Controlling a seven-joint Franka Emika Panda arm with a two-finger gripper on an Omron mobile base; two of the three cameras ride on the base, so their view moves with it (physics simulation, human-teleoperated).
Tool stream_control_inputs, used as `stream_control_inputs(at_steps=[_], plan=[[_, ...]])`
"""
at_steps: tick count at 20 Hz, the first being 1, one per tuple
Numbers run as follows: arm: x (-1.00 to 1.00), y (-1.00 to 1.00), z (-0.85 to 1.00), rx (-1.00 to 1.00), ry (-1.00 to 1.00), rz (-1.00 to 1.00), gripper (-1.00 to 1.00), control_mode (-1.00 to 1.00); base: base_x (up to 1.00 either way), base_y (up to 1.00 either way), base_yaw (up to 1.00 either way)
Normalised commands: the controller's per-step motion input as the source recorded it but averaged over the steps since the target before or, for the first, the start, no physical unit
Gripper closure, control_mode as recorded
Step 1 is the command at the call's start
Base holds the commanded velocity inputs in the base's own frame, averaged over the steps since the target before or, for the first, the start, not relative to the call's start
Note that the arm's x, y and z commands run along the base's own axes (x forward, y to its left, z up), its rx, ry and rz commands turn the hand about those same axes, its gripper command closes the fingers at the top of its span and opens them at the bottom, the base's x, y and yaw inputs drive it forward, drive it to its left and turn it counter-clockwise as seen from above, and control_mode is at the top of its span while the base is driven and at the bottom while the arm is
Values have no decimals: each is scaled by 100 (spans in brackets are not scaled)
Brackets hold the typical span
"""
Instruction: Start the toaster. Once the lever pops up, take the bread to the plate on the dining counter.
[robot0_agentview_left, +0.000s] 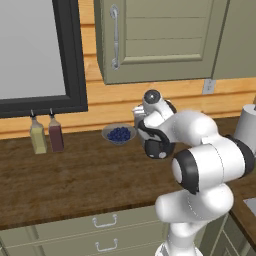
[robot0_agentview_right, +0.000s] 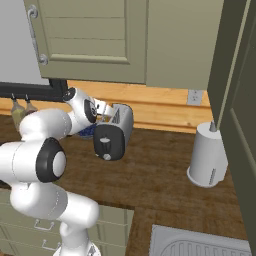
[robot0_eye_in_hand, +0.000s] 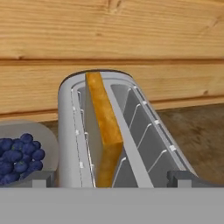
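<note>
hand (robot0_eye_in_hand: 112, 178): hovering right over the toaster and looking down into the slots. The two dark fingertips (robot0_eye_in_hand: 37, 178) sit far apart, one on each side of the toaster body, so it's spread wide with nothing in it

toaster (robot0_agentview_right: 114, 131): silver-grey, on the wooden bench (robot0_agentview_right: 165, 175) close to the wood-plank back wall (robot0_agentview_right: 165, 107). Dark end panel with the little pale knob (robot0_agentview_right: 106, 156) faces the right base camera. In the left base view it's mostly hidden behind the arm

bread (robot0_eye_in_hand: 104, 131): standing on edge in the left slot as the hand camera sees it, golden crust poking up above the slot. The other slot has just the wire guides

bowl of blueberries (robot0_agentview_left: 119, 134): on the bench just beside the toaster, also peeking in at the lower left of the hand view

bottles (robot0_agentview_left: 46, 134): two of them, one yellowish and one dark red, at the back of the bench under the black-framed window (robot0_agentview_left: 35, 50), well apart from the toaster

grey cylinder (robot0_agentview_right: 207, 155): upright on the bench, off to the toaster's right near the wall socket (robot0_agentview_right: 194, 96)
</note>
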Motion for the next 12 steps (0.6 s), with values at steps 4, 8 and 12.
stream_control_inputs(at_steps=[4,8,12], plan=[[20,-11,0,0,0,3,-100,-100,0,0,0],[30,-14,-3,0,1,4,-100,-100,0,0,0],[19,-3,-13,0,0,3,-100,-100,0,0,0]])
